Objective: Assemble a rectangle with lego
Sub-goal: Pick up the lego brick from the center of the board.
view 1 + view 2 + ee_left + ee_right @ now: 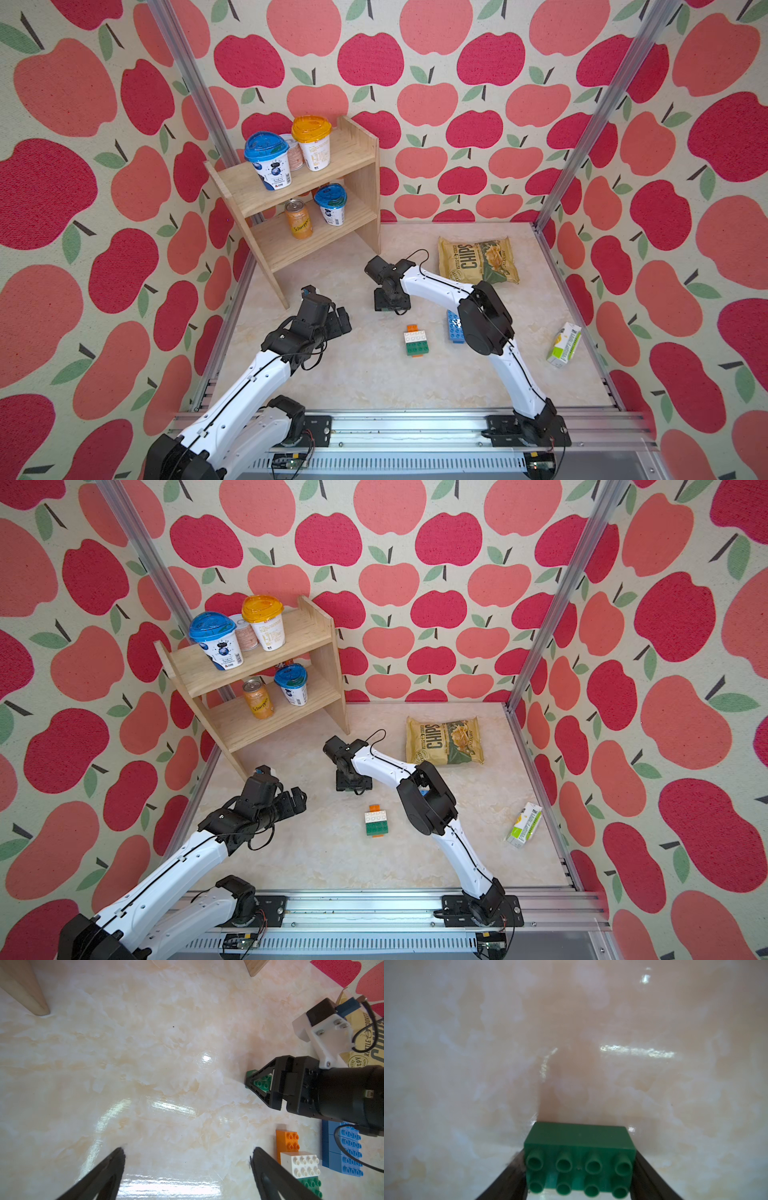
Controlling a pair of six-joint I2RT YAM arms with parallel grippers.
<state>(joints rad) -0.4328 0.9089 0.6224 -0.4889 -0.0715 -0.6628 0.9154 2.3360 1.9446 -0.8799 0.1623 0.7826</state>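
A green eight-stud lego brick [579, 1147] rests on the marble table, and my right gripper [580, 1167] is part open around it, one finger at each short end. The left wrist view shows that same gripper [252, 1080] pointing down over the brick [262, 1082]. In both top views the brick is hidden under the right gripper [390, 305] [353, 787]. A joined cluster of orange, white and green bricks [417, 340] [377, 820] lies near the table's middle. A blue slab of bricks [454, 328] [342, 1153] lies partly under the right elbow. My left gripper [343, 322] [187, 1155] hovers open, holding nothing.
A wooden shelf [316, 195] with cups and a can stands at the back left, its legs on the table. A chips bag [478, 259] lies at the back right. A green-and-white carton [564, 345] lies by the right wall. The arms' metal rail [415, 424] runs along the front.
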